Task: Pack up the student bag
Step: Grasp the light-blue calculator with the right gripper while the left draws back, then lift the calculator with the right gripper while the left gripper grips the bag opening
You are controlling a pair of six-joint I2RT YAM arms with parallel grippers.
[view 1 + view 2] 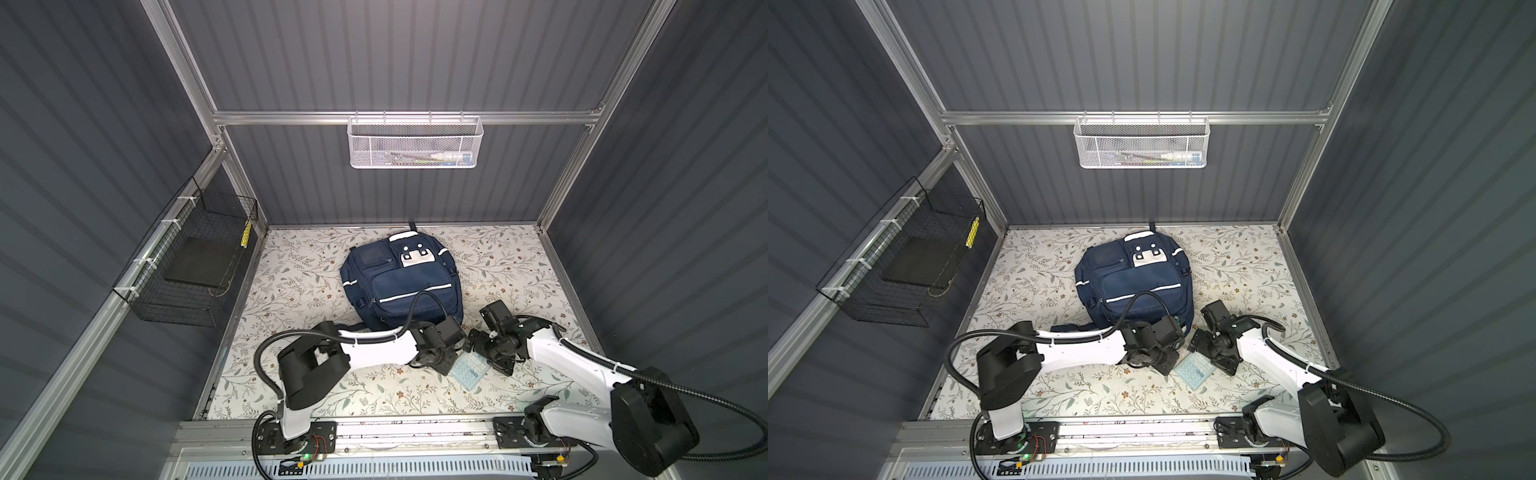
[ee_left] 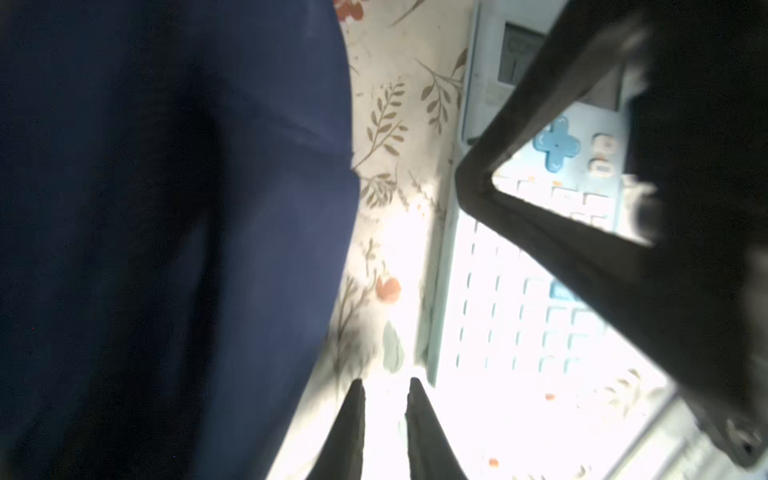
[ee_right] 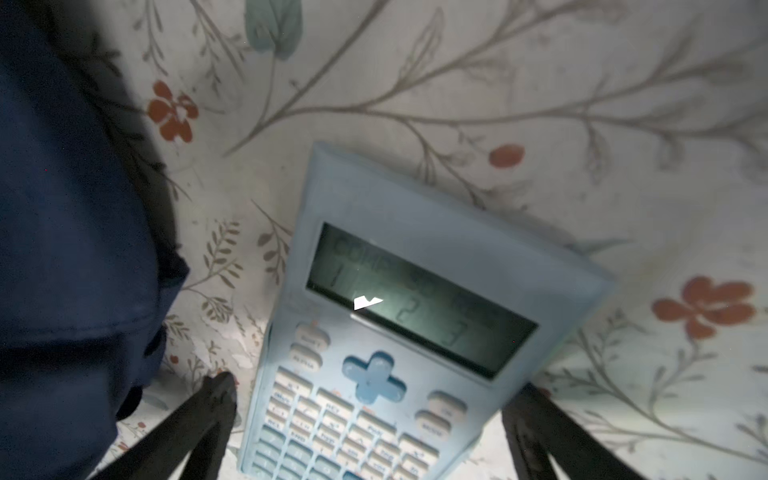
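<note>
The student bag (image 1: 399, 286), navy with white stripe trim, lies flat on the floral tabletop (image 1: 299, 266) toward the back wall in both top views (image 1: 1133, 282). Its pocketed front faces up and its white buckled patch is at the far end. Both my arms meet just in front of its near right corner. There a pale blue calculator (image 1: 469, 372) lies face up on the tabletop, close to the bag but apart from it. My right gripper (image 3: 374, 384) is spread wide and straddles the calculator (image 3: 415, 291), with one fingertip (image 3: 220, 395) just beside each long edge. I cannot tell whether either fingertip touches it, and it lies flat on the cloth. My left gripper (image 2: 384, 390) is nearly closed. A narrow bright gap shows between its two fingertips, with nothing in it. In the left wrist view the bag's navy fabric (image 2: 166, 228) is on one side of this gripper and the calculator (image 2: 519, 316) on the other. A white mesh basket (image 1: 415, 143) hangs on the back rail. A black wire basket (image 1: 195, 266) hangs on the left wall.
</note>
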